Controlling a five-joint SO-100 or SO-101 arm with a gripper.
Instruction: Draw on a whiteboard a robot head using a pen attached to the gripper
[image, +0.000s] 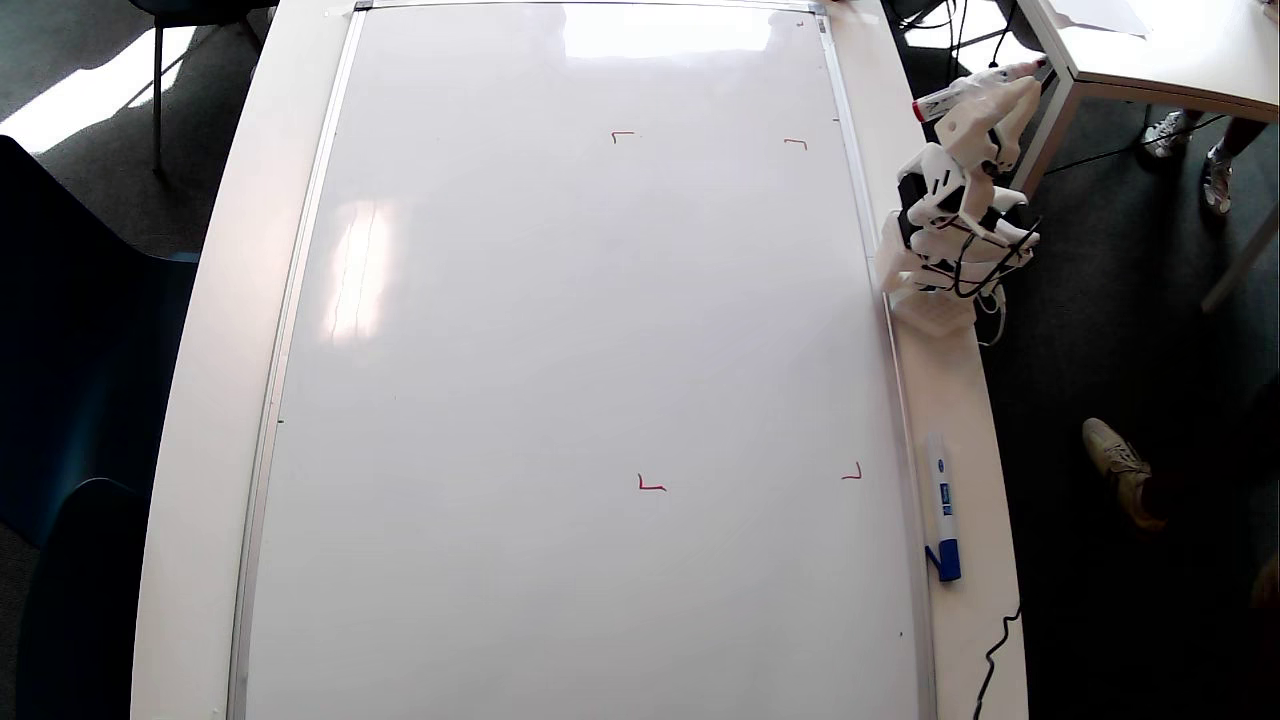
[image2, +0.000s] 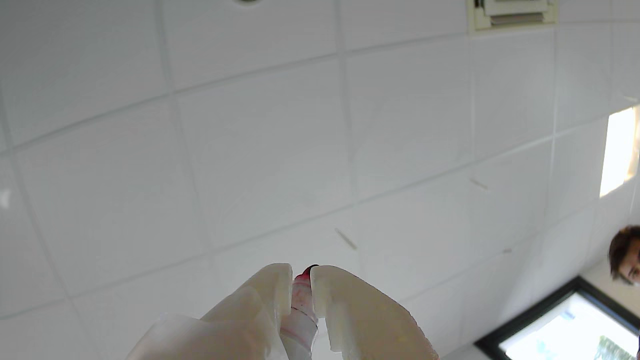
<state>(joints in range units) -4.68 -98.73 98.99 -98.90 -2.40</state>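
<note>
Whiteboard, glossy white with a thin silver frame, covers most of the desk in the overhead view; only four small red corner marks show on its right half. Off its far right edge, the folded arm's gripper has its jaws clenched on the white-barrelled, red-ended pen. Nearer, a blue-capped marker lies beside the frame.

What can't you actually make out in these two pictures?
- Pen: in the wrist view only its red tip and a bit of the barrel show; the gripper hides the rest.
- Whiteboard: its lower end is cut off by the overhead picture's edge.
- Blue-capped marker: its label is too small to read.
</note>
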